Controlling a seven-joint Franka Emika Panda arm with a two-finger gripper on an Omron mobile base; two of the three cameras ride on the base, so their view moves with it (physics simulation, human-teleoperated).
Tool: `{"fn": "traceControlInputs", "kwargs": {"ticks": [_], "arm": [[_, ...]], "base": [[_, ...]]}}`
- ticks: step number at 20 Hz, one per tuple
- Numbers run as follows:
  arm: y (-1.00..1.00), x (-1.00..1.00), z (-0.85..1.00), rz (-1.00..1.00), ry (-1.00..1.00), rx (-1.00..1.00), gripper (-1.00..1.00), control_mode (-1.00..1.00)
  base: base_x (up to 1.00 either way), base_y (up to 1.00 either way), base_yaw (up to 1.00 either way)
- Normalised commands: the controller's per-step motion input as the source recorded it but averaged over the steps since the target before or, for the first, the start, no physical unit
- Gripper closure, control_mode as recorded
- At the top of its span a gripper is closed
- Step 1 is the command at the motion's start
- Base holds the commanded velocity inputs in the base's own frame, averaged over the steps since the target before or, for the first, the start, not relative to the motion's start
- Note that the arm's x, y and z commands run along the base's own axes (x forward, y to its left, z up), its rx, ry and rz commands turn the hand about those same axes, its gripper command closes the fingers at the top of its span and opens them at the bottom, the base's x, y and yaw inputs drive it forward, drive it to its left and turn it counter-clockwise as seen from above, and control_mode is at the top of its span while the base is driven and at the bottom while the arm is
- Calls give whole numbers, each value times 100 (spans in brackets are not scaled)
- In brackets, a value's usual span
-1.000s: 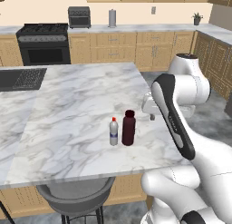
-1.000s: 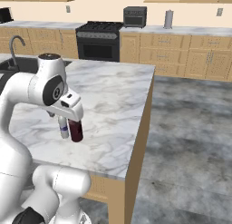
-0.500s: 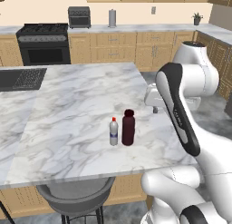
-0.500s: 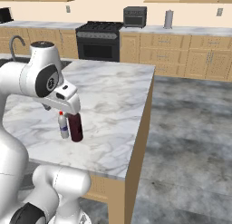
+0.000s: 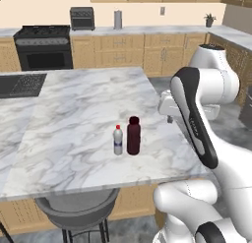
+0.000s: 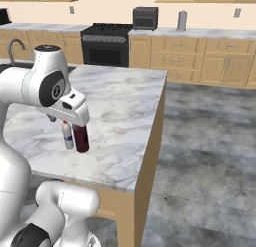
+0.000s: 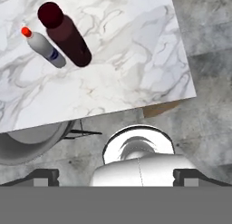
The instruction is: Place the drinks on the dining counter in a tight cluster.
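Note:
Two drinks stand upright and close side by side near the right end of the dining counter [image 5: 74, 114]: a small clear bottle [image 5: 118, 140] with a red cap and a stout dark maroon bottle [image 5: 133, 135]. From above they show as the clear bottle [image 7: 45, 48] and the maroon bottle [image 7: 65, 35]. My gripper [image 5: 168, 118] hangs above the counter's right edge, to the right of the maroon bottle and apart from it. The gripper [image 7: 116, 177] is open, its fingertips [image 7: 45, 177] wide apart with nothing between them.
A round grey stool [image 5: 78, 212] stands under the counter's near edge below the bottles. A black sink [image 5: 22, 84] is set in the far left of the counter. Behind are a black stove [image 5: 44, 47] and wood cabinets. Open grey floor [image 6: 210, 141] lies right of the counter.
The arm's upper links have swung up and to the right, and the hand has lifted a little. Both bottles stand where they were.

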Motion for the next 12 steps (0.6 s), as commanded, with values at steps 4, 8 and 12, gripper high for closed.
{"fn": "traceControlInputs", "kwargs": {"ticks": [4,8,12], "arm": [[0,0,0,0,0,0,-100,100],[0,0,0,0,0,0,-100,100],[0,0,0,0,0,0,-100,100]], "base": [[-73,-46,-11],[-77,-44,-31],[-56,-7,-62]]}}
